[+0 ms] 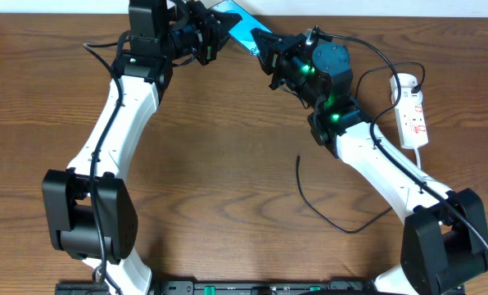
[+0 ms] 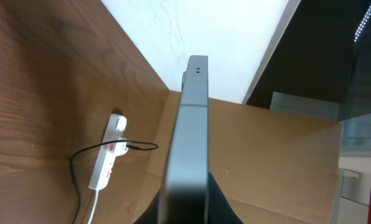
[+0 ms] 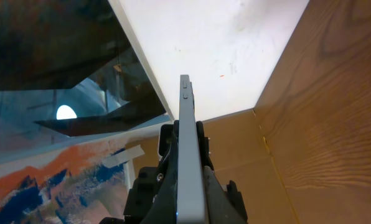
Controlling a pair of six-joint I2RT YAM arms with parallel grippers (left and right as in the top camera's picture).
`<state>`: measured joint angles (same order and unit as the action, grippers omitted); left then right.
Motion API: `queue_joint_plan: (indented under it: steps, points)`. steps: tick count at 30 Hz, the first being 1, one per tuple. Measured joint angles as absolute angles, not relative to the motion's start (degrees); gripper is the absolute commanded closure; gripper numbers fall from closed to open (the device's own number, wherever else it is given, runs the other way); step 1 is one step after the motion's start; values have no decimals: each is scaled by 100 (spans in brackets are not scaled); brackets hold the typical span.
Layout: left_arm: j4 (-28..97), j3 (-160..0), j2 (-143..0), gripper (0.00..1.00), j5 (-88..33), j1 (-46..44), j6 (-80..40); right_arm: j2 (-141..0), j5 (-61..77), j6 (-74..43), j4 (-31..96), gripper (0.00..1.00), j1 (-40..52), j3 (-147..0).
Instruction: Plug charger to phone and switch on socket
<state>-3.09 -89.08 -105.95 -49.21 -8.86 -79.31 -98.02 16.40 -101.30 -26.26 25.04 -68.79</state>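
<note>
We saw the left tool (image 1: 214, 34) and the right tool (image 1: 265, 51) both clamped on the phone (image 1: 241, 24), at the far edge of the tabletop (image 1: 228, 164). The charger (image 1: 300, 176) lay loose on the wood, its tip well apart from the phone, with the socket (image 1: 412, 111) to the right.

Open table (image 1: 228, 164) surrounds the charger (image 1: 299, 176); right arm (image 1: 383, 164) crowds the socket (image 1: 412, 111).

The phone (image 1: 242, 33), its teal-blue screen showing, is held up tilted at the far side of the table (image 1: 228, 164). The thin black charger (image 1: 309, 201) lies loosely curved on the wood, with its tip free and well apart from the phone. The white, red-marked socket (image 1: 413, 113) lies near the right edge, with a black plug in its far end.
</note>
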Motion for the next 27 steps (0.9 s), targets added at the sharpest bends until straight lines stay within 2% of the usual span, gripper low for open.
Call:
queue_joint_plan:
  steps: [27]
  points:
    - [-322,-8908,-10595,93,-4932,-886,-7929,-9802,1592,-10066,-2626,98,2506,-6882]
